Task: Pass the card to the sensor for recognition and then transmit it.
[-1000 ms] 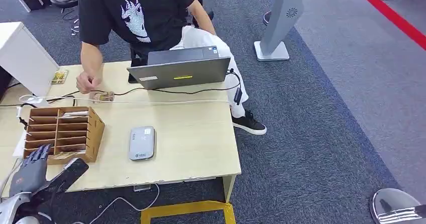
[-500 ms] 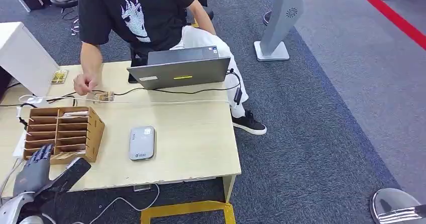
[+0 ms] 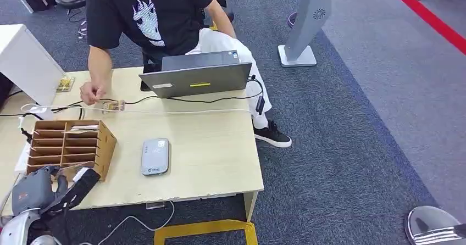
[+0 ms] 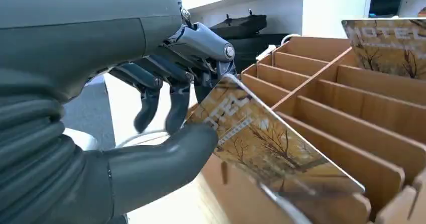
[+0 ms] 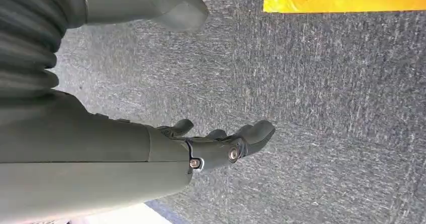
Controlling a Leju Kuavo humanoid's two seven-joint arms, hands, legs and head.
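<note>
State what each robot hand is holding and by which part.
The left robot hand pinches a hotel card by its upper end, its other end in the wooden rack. The right robot hand holds nothing.

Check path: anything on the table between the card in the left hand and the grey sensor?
Nothing visible. The left hand pinches the card at the wooden organizer; bare table lies between that and the sensor.
</note>
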